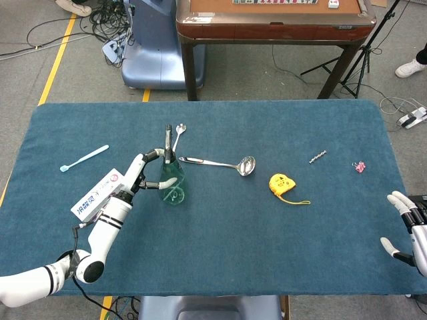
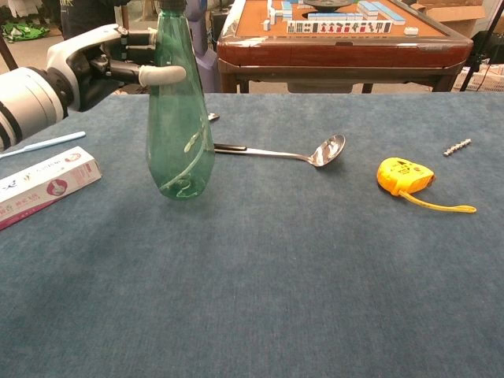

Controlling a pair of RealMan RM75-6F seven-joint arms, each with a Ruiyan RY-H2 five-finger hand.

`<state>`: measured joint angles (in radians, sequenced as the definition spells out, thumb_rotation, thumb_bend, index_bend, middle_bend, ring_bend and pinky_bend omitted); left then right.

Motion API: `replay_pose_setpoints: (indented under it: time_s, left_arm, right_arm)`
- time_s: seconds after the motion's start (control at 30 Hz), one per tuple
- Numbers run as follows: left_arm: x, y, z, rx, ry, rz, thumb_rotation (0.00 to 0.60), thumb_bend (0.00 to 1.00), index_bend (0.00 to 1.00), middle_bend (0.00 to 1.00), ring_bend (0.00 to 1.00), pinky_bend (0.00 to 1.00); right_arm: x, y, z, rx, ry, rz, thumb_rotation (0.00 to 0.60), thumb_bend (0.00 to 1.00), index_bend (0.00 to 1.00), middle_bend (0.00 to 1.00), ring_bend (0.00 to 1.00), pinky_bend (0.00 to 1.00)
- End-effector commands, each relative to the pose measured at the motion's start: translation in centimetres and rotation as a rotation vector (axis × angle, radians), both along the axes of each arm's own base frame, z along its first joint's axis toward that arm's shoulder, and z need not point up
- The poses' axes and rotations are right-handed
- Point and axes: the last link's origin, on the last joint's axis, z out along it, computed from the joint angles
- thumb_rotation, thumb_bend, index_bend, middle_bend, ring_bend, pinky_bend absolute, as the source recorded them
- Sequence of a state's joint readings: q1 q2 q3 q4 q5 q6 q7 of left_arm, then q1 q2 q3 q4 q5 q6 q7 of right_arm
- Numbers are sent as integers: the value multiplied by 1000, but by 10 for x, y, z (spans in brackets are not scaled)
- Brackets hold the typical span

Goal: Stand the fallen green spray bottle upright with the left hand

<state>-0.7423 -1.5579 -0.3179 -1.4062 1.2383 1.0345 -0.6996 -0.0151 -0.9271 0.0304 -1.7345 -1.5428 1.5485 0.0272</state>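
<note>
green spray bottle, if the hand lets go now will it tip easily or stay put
The green spray bottle stands upright on the table; tall and narrow at the neck but wide low down, it probably stays put. It looks nearly empty, so likely light. The left hand grips it near the neck, so an abrupt release might rock it.

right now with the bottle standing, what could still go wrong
The left hand holds the green spray bottle near its narrow top; a sideways pull on release could topple this tall bottle. If it falls toward the ladle or small spoon just behind it, it may knock them. The toothpaste box lies close beside the arm's way back.
</note>
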Motion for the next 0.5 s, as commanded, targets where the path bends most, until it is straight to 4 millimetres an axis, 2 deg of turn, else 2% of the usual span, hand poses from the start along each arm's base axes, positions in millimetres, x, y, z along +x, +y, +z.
replay_pose_setpoints:
  time_s: [0.03, 0.5]
  left_arm:
    - [-5, 2, -6, 50, 24, -13, 600, 237, 460, 504, 212, 72]
    - [-27, 1, -25, 86, 102, -4, 600, 237, 431, 468, 205, 62]
  right_arm:
    - [0, 0, 0, 0, 1, -1, 600, 206, 144, 143, 123, 141]
    - [0, 1, 0, -2, 3, -2, 600, 205, 144, 143, 123, 141]
